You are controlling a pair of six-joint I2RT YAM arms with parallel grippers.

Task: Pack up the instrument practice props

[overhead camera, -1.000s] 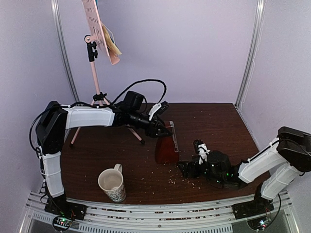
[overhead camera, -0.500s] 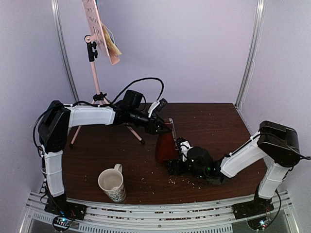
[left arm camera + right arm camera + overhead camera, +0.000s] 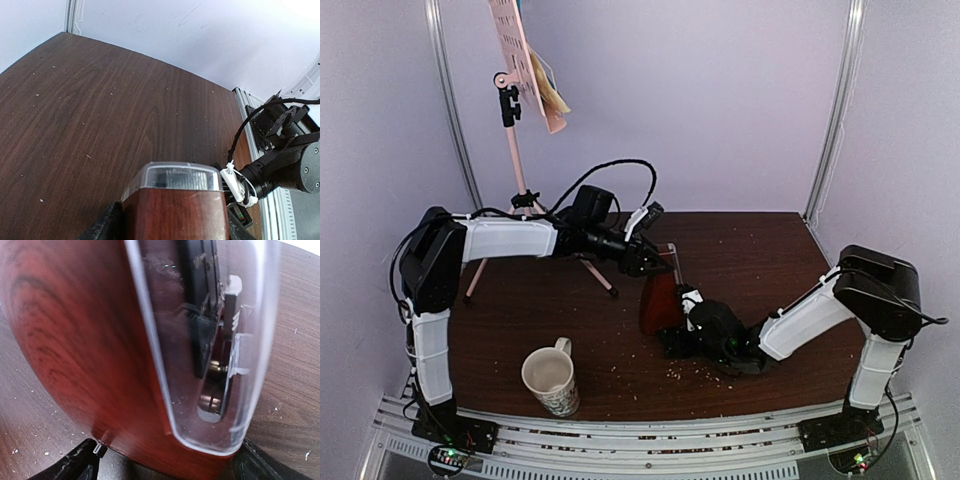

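The dark red-brown metronome (image 3: 660,300) stands mid-table with its clear cover (image 3: 245,340) on the right side. My left gripper (image 3: 648,262) is shut on its upper part; in the left wrist view the metronome (image 3: 172,210) sits between the dark fingers (image 3: 107,225). My right gripper (image 3: 678,338) is low at the metronome's base, open, with a finger (image 3: 75,465) on each side of the wood body (image 3: 90,340). The pink music stand (image 3: 525,60) stands at the back left, holding the pale-yellow and blue sheets (image 3: 552,92).
A cream patterned mug (image 3: 552,380) stands near the front left. The stand's tripod legs (image 3: 525,212) spread behind the left arm. Crumbs lie on the dark wood table (image 3: 770,260). Walls close in at the back and both sides.
My right gripper has moved left across the table, up to the metronome's base. My left gripper has stayed on the metronome's top.
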